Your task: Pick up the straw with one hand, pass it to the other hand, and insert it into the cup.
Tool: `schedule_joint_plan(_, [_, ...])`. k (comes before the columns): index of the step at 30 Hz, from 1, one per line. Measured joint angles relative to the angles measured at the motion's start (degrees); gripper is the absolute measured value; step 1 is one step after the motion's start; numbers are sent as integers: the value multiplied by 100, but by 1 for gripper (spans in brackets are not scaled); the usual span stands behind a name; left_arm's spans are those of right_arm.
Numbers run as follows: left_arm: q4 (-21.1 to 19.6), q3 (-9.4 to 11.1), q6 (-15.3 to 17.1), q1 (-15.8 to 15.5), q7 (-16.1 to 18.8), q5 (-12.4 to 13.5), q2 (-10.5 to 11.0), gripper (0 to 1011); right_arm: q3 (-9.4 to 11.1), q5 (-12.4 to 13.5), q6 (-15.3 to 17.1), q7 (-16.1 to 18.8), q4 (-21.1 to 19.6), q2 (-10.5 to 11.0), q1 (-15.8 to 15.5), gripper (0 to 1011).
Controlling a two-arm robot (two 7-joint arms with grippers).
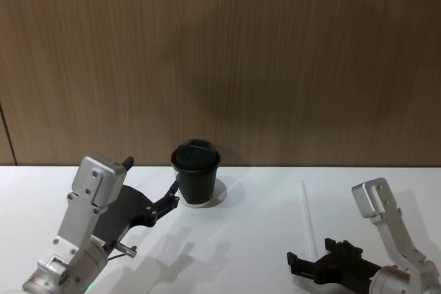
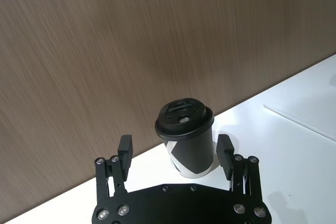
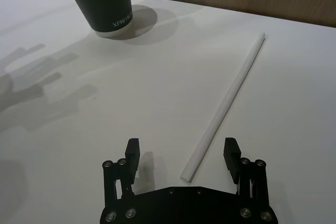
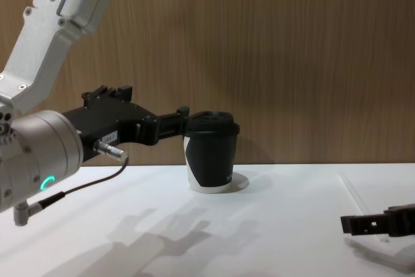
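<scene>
Nearest, the right gripper (image 3: 181, 148) hovers low over the table (image 3: 63, 145) with its jaws wide. The straw (image 3: 231, 90) lies flat, its near end between them but off-centre, running away ahead. The left gripper (image 2: 175, 148), jaws also wide, faces the cup (image 2: 191, 156) just beyond its gap. Closing off-centre could roll the thin straw aside, and a tip-only grip might let it swing. White lettering on the cup begins "XPR".
</scene>
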Motion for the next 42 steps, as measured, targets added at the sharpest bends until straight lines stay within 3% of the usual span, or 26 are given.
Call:
schedule_joint_plan(36, [0, 0, 0, 0, 0, 0, 0, 1002, -17, -182, 344, 9, 207, -166, 260, 1001])
schedule_joint_plan(42, [0, 0, 0, 0, 0, 0, 0, 1002, -13, -191, 378, 14, 213, -176, 274, 883])
